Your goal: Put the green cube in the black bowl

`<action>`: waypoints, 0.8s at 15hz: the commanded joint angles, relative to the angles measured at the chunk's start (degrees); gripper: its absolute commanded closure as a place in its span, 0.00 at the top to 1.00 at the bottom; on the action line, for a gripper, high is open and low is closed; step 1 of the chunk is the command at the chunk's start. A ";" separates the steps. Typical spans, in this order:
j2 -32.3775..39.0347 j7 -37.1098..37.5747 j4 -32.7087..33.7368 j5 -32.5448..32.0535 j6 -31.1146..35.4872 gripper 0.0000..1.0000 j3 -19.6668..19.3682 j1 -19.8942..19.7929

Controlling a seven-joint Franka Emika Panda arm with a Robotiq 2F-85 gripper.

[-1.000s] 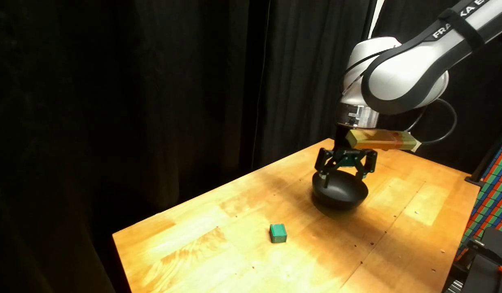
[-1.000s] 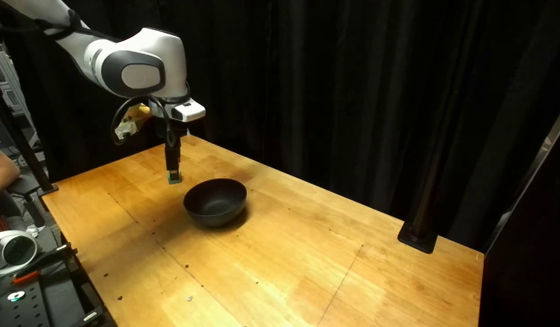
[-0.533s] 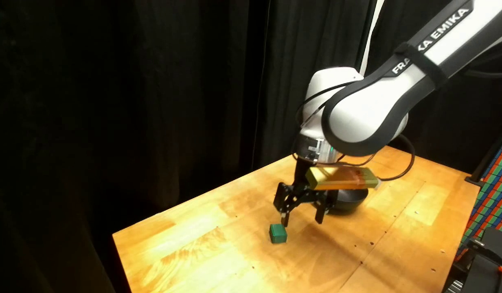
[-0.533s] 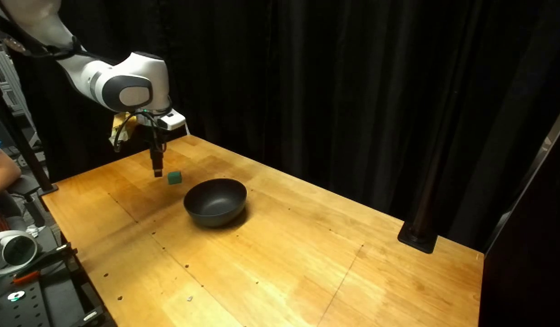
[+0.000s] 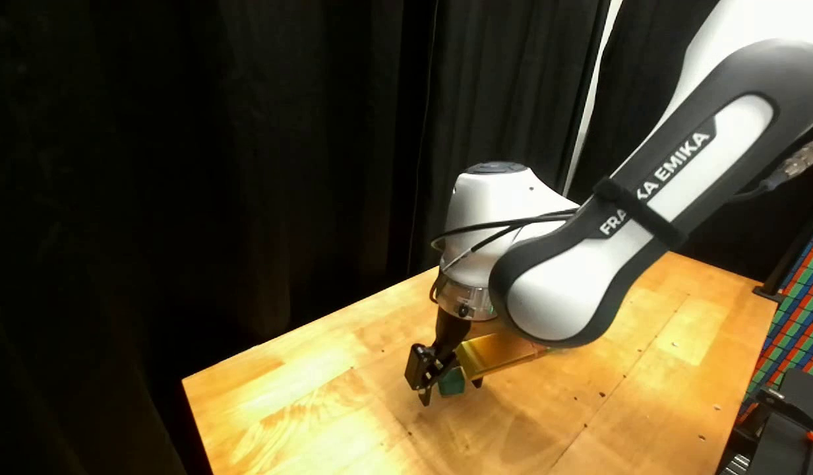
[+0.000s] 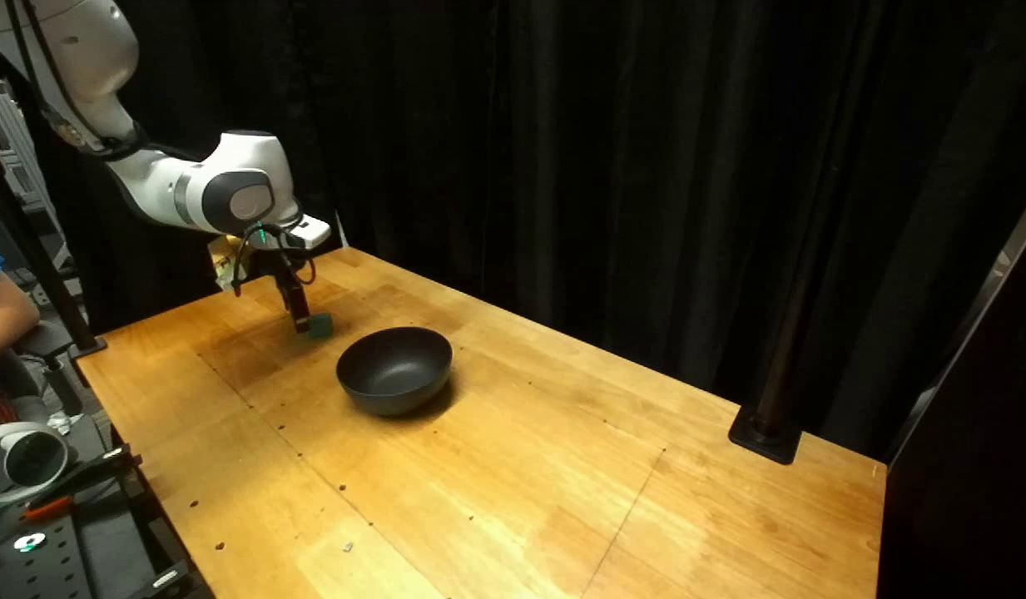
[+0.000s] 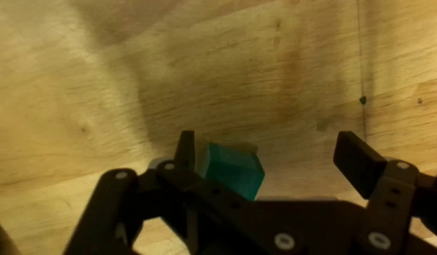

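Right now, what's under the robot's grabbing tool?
The green cube, on the wooden table. In the wrist view the cube shows between the sides of the open tool, nearer one. The tool covers part of the cube and some table; what lies there cannot be seen.

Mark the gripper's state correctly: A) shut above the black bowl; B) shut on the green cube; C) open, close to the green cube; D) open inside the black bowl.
C: in the wrist view the gripper has its jaws wide apart, wooden table showing between them beside the green cube.
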 commanded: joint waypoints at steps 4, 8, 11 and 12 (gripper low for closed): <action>3.89 10.33 5.23 -11.86 -0.37 0.63 -10.95 8.37; 2.53 10.21 5.72 -10.09 -8.30 0.30 -8.75 6.16; 0.96 10.50 6.34 -10.20 -15.43 0.18 -7.45 4.64; 0.37 10.67 6.50 -10.51 -16.97 0.18 -7.20 4.15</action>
